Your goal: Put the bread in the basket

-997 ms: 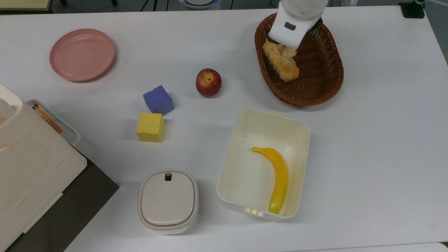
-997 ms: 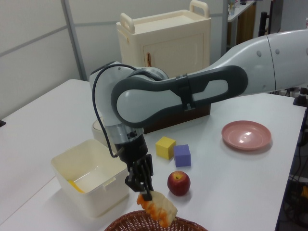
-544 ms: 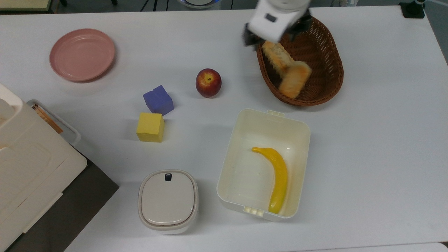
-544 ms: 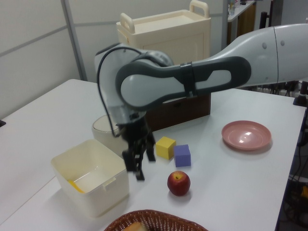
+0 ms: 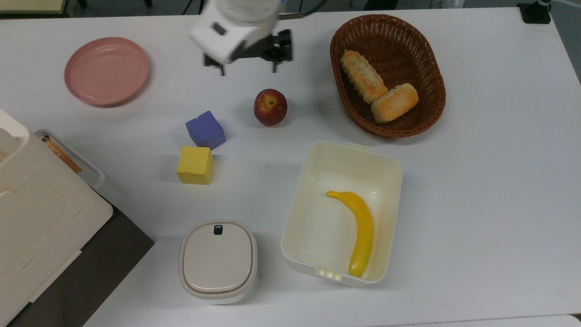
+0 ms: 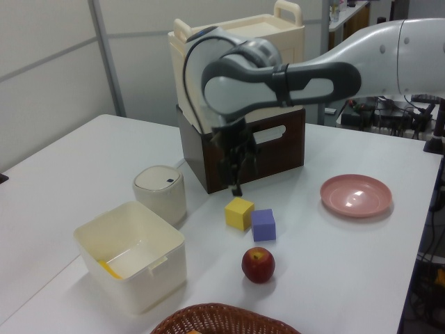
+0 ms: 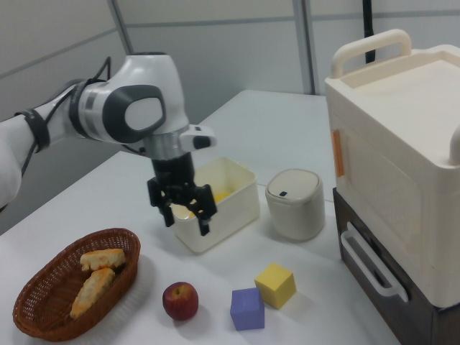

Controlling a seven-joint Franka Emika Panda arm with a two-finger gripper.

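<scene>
End effector (image 7: 185,213) hangs w/ fingers spread wide & empty above the desk (image 5: 476,190), apple (image 5: 270,107) just below it in the top view, and well off to the top view's right the bread (image 5: 394,103) lies inside the basket (image 5: 429,113) beside a longer loaf (image 5: 362,76).

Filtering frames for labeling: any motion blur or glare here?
Top view: the gripper and wrist are smeared by motion blur, while the bread in the basket is crisp; soft shadows. Left view: the arm is slightly soft, with a sheen on the pink plate. Right view: sharp, even light, no glare.
</scene>
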